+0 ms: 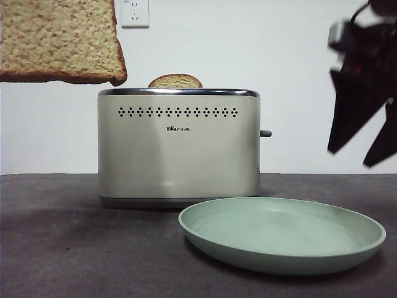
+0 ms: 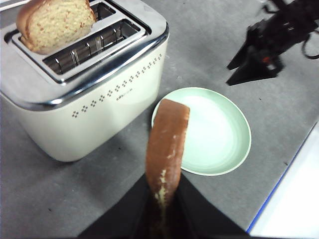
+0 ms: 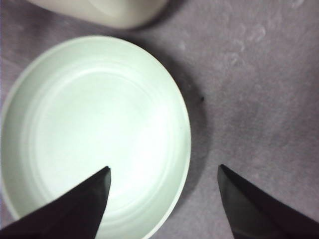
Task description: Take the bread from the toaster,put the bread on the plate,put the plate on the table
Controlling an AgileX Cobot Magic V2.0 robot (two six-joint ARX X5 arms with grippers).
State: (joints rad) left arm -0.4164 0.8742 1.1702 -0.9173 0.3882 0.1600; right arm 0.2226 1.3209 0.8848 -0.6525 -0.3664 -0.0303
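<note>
Bread [image 2: 167, 144] clamped in left gripper [image 2: 162, 209] above dark mottled table [image 1: 74, 248], right gripper [image 3: 164, 174] spread over plate [image 3: 60, 74], white wall [image 1: 279, 62]

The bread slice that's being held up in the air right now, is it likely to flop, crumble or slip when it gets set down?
The bread, clamped at one end by the left gripper, juts out straight without sagging, so it is probably fairly stiff. Its face looks porous and crumbly in the front view, so a hard squeeze might break it. It seems light, and its rough crust is unlikely to slip.
</note>
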